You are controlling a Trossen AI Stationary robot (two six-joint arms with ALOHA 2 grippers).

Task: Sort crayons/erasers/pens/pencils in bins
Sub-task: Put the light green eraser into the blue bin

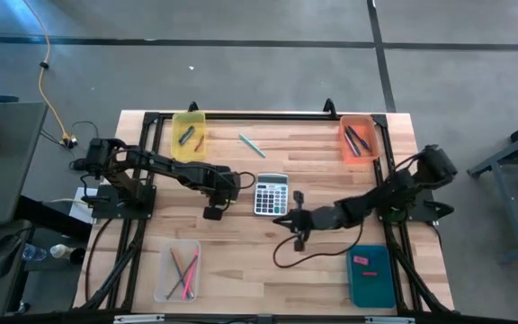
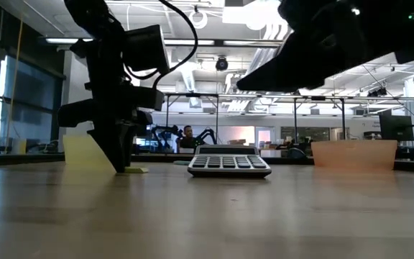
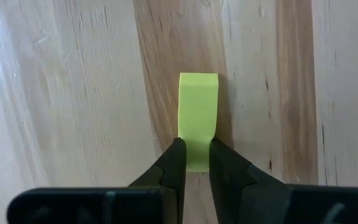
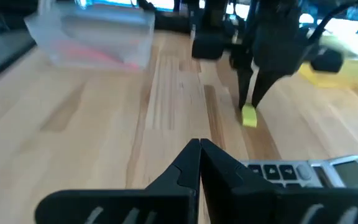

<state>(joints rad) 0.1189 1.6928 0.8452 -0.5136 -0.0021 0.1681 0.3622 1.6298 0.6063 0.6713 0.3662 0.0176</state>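
Note:
A small yellow-green eraser (image 3: 197, 106) lies flat on the wooden table just left of the grey calculator (image 1: 272, 193). It also shows in the low view (image 2: 139, 170) and the right wrist view (image 4: 248, 116). My left gripper (image 3: 196, 163) stands over the eraser, pointing down, shut on its near end; it also shows in the high view (image 1: 216, 200). My right gripper (image 4: 199, 152) is shut and empty, hovering near the calculator's near right corner (image 1: 283, 219). My left gripper pinches the eraser's two long sides at one end (image 3: 196, 160) between its two fingertips. The fingers (image 3: 174, 163) come from above, pointing down. The eraser lies flat on the table, most of its length sticking out beyond the fingertips.
The yellow bin (image 1: 189, 135) stands far left and the orange bin (image 1: 358, 139) far right, both with sticks inside. The clear bin (image 1: 178, 270) with pencils is near left. The teal bin (image 1: 370, 277) near right holds a pink eraser. A green pencil (image 1: 252, 144) lies between the far bins.

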